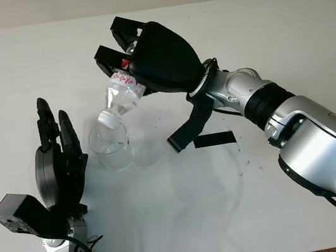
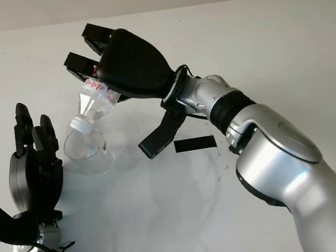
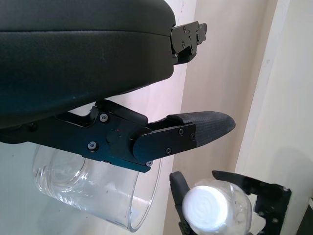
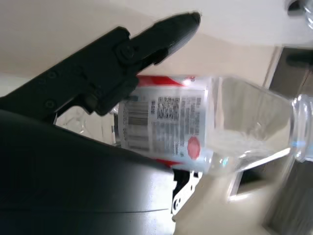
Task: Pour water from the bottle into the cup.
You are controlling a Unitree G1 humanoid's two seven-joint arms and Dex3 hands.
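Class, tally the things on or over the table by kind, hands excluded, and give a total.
Bottle: 1
Cup: 1
Black tape strip: 1
Total: 3

The cup [image 1: 111, 149] is standing on the bench [image 1: 171, 228] with the bottle [image 1: 122, 98] tilting over it, capped mouth just above the rim, so the way in from above is being blocked. The right hand [image 1: 144, 56], gripping the bottle, and its arm are filling the space beyond and right of the cup. The left hand [image 1: 59, 162], open, is standing just left of the cup. Black tape [image 1: 215, 139] is lying flat right of the cup. The bench in front of the cup is lying bare.
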